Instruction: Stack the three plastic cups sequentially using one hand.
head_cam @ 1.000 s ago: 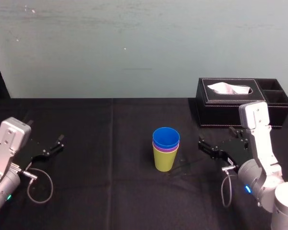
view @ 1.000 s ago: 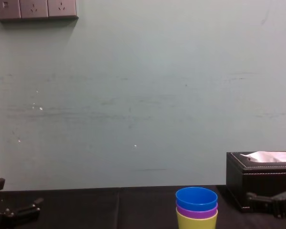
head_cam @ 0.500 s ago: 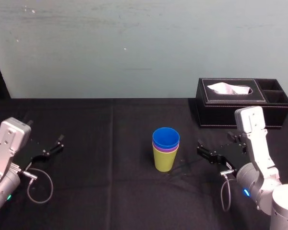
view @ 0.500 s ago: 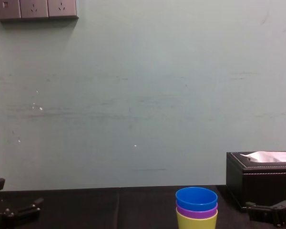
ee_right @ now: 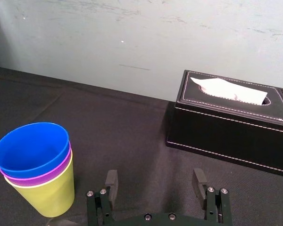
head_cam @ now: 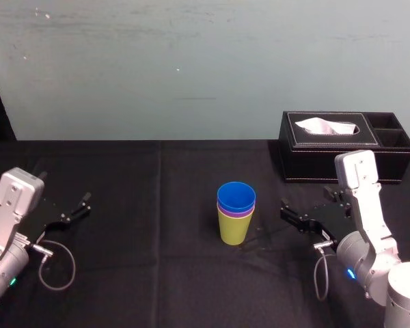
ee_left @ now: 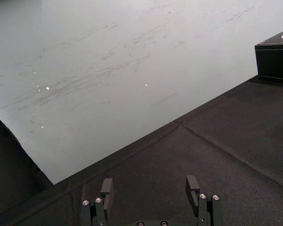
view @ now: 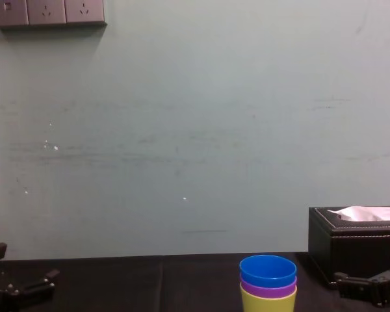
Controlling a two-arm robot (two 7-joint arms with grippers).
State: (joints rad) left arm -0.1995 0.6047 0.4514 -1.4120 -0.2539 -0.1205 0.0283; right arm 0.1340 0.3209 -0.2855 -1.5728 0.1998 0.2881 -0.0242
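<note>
The three plastic cups stand nested upright at the table's middle: the blue cup (head_cam: 236,196) sits inside the purple cup (head_cam: 238,212), which sits inside the lime-yellow cup (head_cam: 234,228). The stack also appears in the right wrist view (ee_right: 35,165) and the chest view (view: 268,283). My right gripper (head_cam: 290,213) hovers to the stack's right, apart from it, open and empty (ee_right: 154,181). My left gripper (head_cam: 78,208) rests far left, open with nothing between its fingers (ee_left: 150,187).
A black leather tissue box (head_cam: 345,147) with a white tissue stands at the back right, behind my right arm. A black cloth (head_cam: 157,273) covers the table. A pale green wall (view: 195,130) rises behind it.
My right gripper has stayed almost where it was, away from the cup stack. The cups and the left arm have not moved.
</note>
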